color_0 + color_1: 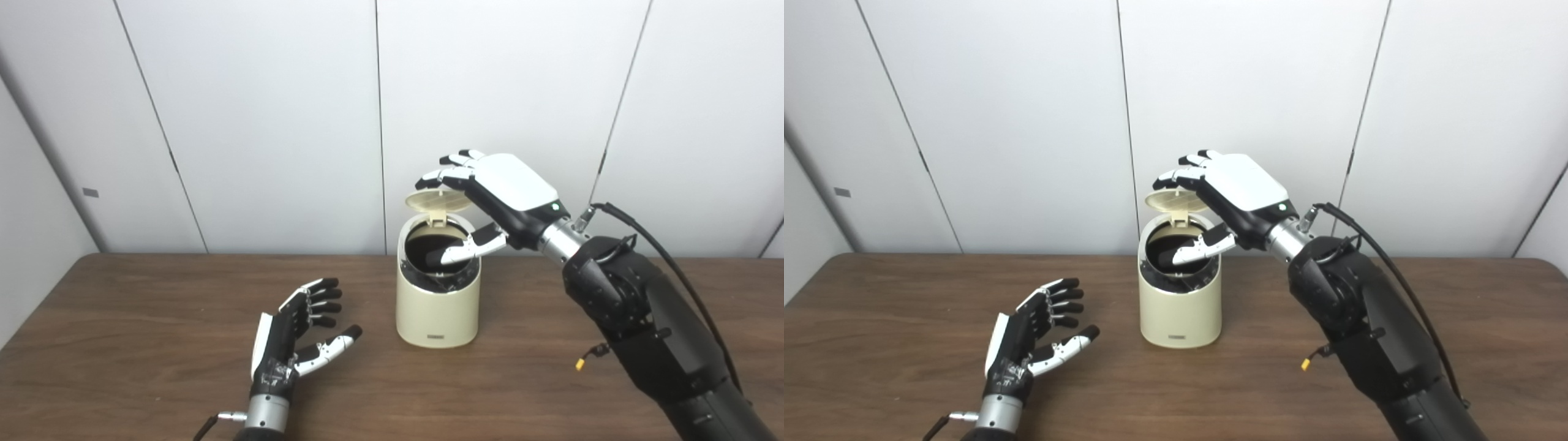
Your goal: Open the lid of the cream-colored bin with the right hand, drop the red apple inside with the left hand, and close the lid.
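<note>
The cream bin [437, 303] stands upright on the counter [153, 318]. Its round lid [438, 200] is tipped up, open.

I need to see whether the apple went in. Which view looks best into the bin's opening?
The left eye view: the bin opening shows slightly wider beneath the right hand. The right eye view shows the same dark interior. No apple is discernible in either.

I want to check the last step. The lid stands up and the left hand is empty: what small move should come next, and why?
Probably the right hand should push the lid forward and down to shut the cream bin. Its fingers already rest at the raised lid, the left hand is held partly open above the table, and no apple is visible outside.
</note>
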Controlling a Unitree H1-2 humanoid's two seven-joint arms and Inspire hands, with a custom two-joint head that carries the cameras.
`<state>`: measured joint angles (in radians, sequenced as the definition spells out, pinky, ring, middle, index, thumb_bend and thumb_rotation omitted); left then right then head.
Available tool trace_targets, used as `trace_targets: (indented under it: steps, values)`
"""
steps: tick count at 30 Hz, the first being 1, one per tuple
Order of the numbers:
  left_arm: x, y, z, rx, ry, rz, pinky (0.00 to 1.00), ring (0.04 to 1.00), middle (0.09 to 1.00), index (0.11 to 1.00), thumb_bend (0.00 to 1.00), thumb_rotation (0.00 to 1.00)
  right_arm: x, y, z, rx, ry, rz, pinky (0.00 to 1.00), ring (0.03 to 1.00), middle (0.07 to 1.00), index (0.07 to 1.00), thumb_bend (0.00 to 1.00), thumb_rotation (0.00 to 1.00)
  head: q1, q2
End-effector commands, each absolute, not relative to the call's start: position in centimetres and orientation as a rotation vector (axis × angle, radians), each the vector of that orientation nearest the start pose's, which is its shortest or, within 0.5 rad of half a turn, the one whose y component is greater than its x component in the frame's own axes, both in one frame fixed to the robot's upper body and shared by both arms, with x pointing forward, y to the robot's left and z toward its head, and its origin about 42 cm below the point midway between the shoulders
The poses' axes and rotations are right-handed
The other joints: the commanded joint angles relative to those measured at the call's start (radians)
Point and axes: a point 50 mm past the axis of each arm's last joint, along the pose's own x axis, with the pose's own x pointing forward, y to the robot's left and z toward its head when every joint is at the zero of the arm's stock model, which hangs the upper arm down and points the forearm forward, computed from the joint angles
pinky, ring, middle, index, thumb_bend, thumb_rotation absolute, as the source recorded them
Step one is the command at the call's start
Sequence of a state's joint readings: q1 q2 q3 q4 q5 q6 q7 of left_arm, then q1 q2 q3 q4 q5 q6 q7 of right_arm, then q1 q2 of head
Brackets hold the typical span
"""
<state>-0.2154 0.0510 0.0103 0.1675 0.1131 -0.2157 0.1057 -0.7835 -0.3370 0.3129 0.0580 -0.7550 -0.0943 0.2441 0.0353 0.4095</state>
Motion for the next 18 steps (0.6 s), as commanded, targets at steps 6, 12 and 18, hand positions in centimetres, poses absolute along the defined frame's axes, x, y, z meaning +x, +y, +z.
trace_targets:
  steps: [6,12,18]
  values:
    - [35.3,21.7,14.3,0.131,-0.322,0.058,0.6,0.681,0.73,0.756,0.69,0.03,43.7,-16.2,36.9,-1.304,-0.857,0.292,0.94,0.877,0.723,0.72,0.62,0.5,-0.001,0.008]
    - [35.2,21.8,14.4,0.137,-0.322,0.057,0.6,0.687,0.729,0.756,0.69,0.04,42.8,-16.5,36.7,-1.313,-0.865,0.287,0.94,0.849,0.687,0.69,0.62,0.48,0.0,0.016]
    - [35.1,21.9,14.4,0.146,-0.317,0.058,0.61,0.686,0.728,0.749,0.68,0.03,42.2,-16.8,36.2,-1.329,-0.867,0.288,0.93,0.842,0.661,0.665,0.61,0.46,0.0,0.023]
